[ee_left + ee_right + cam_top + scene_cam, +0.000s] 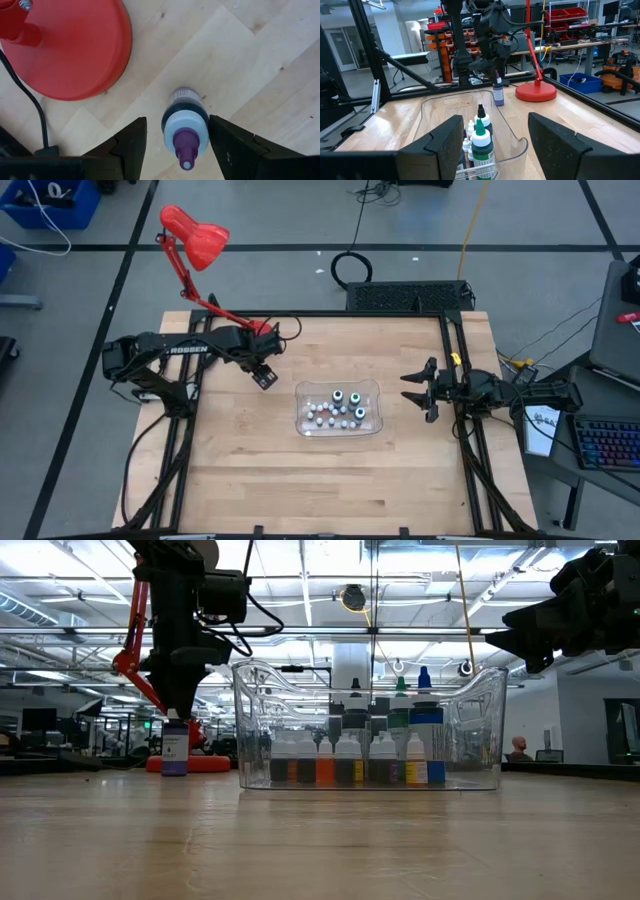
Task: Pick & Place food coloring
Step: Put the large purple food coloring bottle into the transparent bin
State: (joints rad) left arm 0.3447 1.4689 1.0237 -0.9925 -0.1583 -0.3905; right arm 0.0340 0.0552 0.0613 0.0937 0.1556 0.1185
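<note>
One clear bin seen mid-table in high view, food coloring bottles clustered inside; exact count not readable. Left gripper beside red lamp base; right gripper waiting beyond bin's far side, fingers apart. Low view: one purple-capped bottle upright on table under left gripper, outside bin. Left wrist view: fingers apart, flanking bottle, gap visible on left side only.

Premises: a robotics lab or workshop. Evidence: a wooden desk in a metal frame, exposed ceiling lighting, red parts bins on shelving, floor cables.
</note>
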